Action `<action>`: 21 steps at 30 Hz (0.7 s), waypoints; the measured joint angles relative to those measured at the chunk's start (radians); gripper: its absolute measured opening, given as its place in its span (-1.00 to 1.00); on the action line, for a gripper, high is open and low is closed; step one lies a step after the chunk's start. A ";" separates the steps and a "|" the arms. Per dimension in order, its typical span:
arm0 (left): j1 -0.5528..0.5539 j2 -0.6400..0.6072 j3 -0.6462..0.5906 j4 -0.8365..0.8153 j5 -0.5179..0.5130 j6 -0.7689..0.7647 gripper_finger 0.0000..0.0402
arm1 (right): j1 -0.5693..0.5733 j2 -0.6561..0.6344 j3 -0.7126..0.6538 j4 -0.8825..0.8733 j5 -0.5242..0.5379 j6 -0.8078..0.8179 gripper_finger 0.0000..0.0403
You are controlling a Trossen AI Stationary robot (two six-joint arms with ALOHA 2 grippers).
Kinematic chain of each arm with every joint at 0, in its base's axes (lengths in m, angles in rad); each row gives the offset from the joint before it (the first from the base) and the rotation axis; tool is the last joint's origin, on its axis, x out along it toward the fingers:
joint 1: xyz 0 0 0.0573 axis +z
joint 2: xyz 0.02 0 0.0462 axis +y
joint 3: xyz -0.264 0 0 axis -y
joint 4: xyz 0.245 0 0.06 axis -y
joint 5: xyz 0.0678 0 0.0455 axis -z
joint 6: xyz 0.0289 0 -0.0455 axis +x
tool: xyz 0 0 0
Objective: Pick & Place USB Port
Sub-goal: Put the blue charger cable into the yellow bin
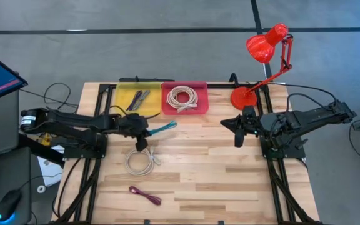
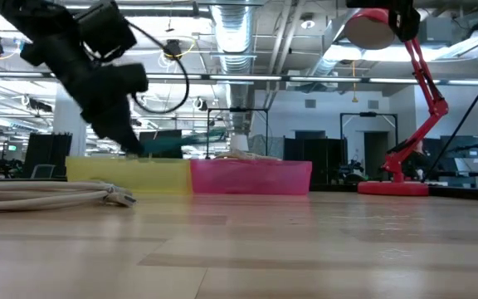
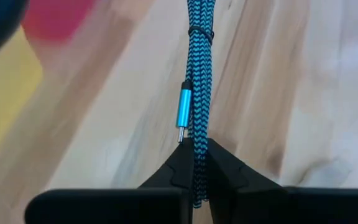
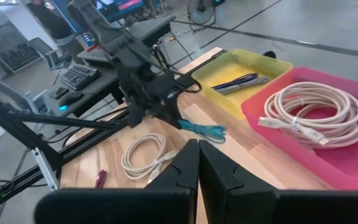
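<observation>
High view first: we log the left gripper (image 1: 144, 132) just in front of the yellow tray (image 1: 139, 99), clamped on one end of a bundled teal braided USB cable (image 1: 162, 128), whose free length points toward the pink tray (image 1: 185, 98). Left wrist view confirms the fingers (image 3: 229, 171) pinch the bundle near its tail, with a metallic blue connector (image 3: 185, 115) lying alongside the braid just past the pinch.

Low view shows the cable lifted off the table, near the level of the tray rims.

Right gripper (image 1: 238, 132) waits near the red lamp base (image 1: 243, 97), jaws pressed together on nothing.

Risks as we judge them:
- Grip sits at the extreme end; the long overhang may droop or swing and catch a tray wall on the way in.
- Braid is slick; the bundle could slide out through the pinch.
- The band holding the loops could slip, letting strands spill.
- The yellow tray already holds purple cables (image 1: 138, 99) and the pink one a white coil (image 1: 183, 97); a release over the shared wall could drop it in the wrong bin.
- The white cable coil on the table (image 1: 142, 161) lies close below and could snag on a low pass.
</observation>
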State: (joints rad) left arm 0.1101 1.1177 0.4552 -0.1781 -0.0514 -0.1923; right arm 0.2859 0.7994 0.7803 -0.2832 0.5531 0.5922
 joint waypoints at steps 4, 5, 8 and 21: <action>0.000 -0.034 0.039 -0.001 -0.005 0.009 -0.92 | 0.000 0.000 0.000 0.000 0.012 0.000 -1.00; 0.000 -0.044 0.050 0.000 -0.007 0.018 -0.92 | 0.000 0.000 0.000 0.000 0.015 0.000 -1.00; 0.000 -0.074 0.077 0.005 -0.008 0.035 -0.92 | -0.001 0.000 0.000 0.000 0.025 0.000 -1.00; 0.057 -0.234 0.105 0.009 -0.257 0.090 -0.92 | -0.002 0.000 0.000 0.000 0.099 0.000 -1.00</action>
State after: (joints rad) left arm 0.1675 0.8838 0.5602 -0.1692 -0.3084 -0.1024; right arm 0.2836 0.7994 0.7803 -0.2836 0.6524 0.5919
